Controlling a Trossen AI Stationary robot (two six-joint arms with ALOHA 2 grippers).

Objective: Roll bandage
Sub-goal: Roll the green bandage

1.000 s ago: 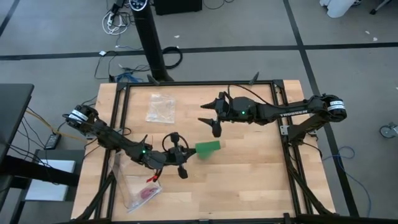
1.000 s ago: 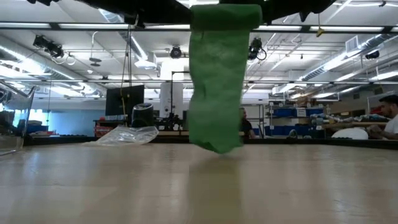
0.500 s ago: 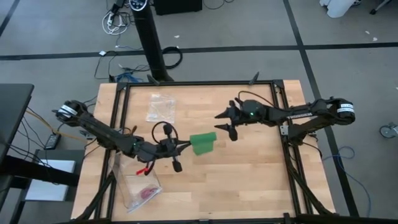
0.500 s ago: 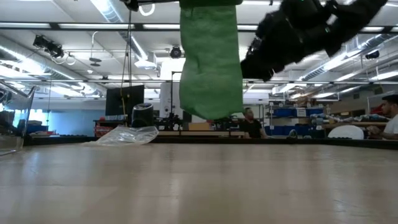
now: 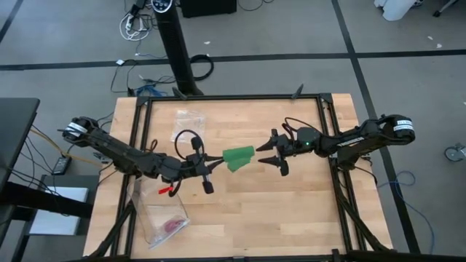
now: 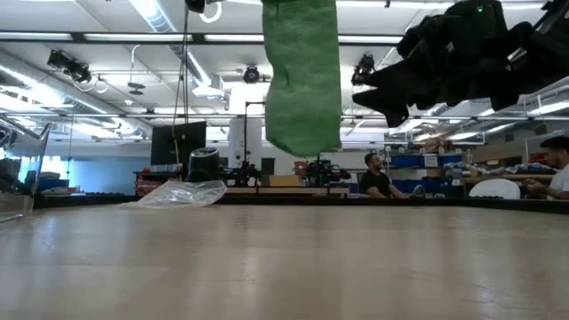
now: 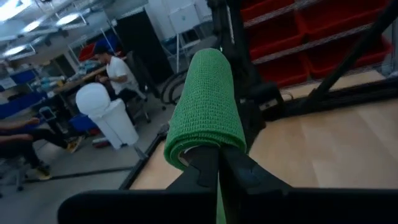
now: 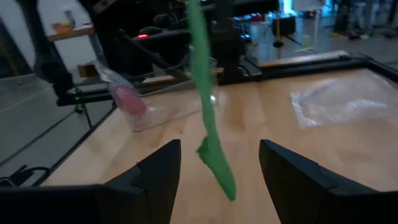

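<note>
left hand (image 5: 212, 164) is clamped on the top of the bandage (image 5: 239, 158), which hangs clear above mid-table (image 5: 306, 211), long axis straight down. right hand (image 5: 271, 152), fingers wide and empty, faces it just beside the strip.

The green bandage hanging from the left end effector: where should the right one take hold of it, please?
Probably the free lower end of the green bandage. It hangs as a flat strip clear of the table, so the open right end effector, already beside it, could close across its thin faces from the side opposite the left end effector.
</note>
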